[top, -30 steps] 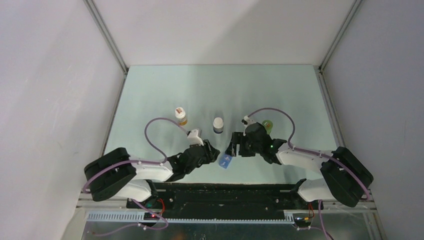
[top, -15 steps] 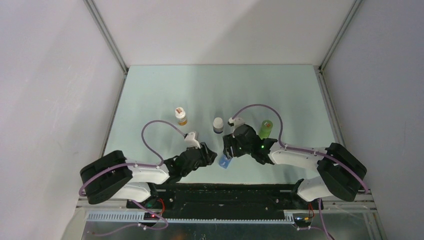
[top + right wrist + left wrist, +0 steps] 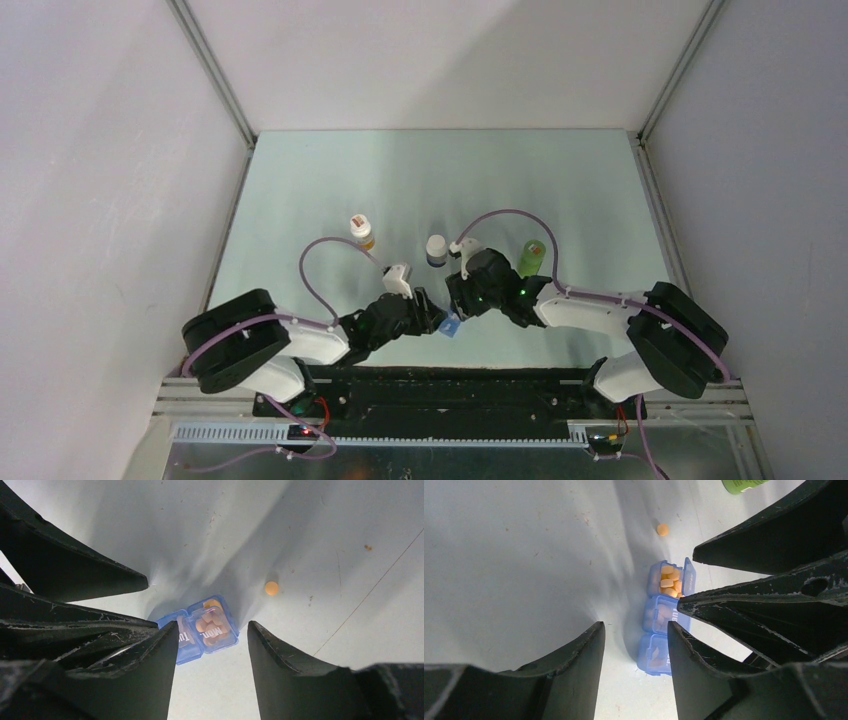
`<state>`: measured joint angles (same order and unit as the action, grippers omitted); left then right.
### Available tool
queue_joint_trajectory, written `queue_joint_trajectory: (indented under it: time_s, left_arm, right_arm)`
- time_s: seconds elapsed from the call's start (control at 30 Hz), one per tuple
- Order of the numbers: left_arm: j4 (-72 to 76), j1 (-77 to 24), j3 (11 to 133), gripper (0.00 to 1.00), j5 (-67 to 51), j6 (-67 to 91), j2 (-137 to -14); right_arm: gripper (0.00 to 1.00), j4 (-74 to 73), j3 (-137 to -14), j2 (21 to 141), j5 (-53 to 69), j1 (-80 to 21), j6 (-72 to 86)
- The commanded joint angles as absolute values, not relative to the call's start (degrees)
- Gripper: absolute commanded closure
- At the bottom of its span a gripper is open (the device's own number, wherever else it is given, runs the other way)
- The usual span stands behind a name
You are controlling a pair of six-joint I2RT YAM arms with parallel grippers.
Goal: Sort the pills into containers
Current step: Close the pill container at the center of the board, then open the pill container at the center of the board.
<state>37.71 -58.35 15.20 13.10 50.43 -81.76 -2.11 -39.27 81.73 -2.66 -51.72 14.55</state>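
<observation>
The blue pill box (image 3: pixel 449 325) lies near the table's front edge, its containers in a short row. In the left wrist view the end compartment (image 3: pixel 668 581) holds several orange pills and its lid stands up; the other two (image 3: pixel 659 635) look shut. One loose pill (image 3: pixel 663 529) (image 3: pixel 271 588) rests on the table beyond the box. My left gripper (image 3: pixel 634 627) is open, low over the table, with the box just past its right fingertip. From the opposite side my right gripper (image 3: pixel 212 625) is open over the "Mon." compartment (image 3: pixel 216 626), nothing held.
Behind the box stand an amber bottle with a white cap (image 3: pixel 361 231) and a dark bottle with a white cap (image 3: pixel 436 249). A green bottle (image 3: pixel 531 257) sits by the right arm. The two grippers' fingers nearly meet over the box.
My right gripper has turned over the pill box and its jaws have narrowed. My left gripper has edged toward the table's front edge. The box has barely shifted.
</observation>
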Motion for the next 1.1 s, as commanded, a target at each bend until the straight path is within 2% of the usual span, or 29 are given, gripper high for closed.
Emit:
queue_joint_trajectory:
  time_s: [0.0,0.33,0.8,1.07]
  left_arm:
    - [40.29,-58.60,17.25,0.44,11.89,48.17,-82.97]
    - [35.81,-59.22,20.62,0.44,11.91,47.70,-87.23]
    - [25.71,-61.16,23.94,0.56,16.36,48.12,-89.75]
    - [25.03,-61.17,23.87,0.58,17.06,49.15,-89.82]
  right_arm:
    - [0.44,0.83,-41.31,81.67,-2.01,-51.31,15.07]
    - [0.49,1.98,-40.60,80.61,-2.94,-51.01,19.43]
    - [0.49,-3.47,-39.99,78.29,-7.23,-49.39,20.65]
    - [0.48,-8.39,-40.03,75.30,-7.51,-47.70,20.89]
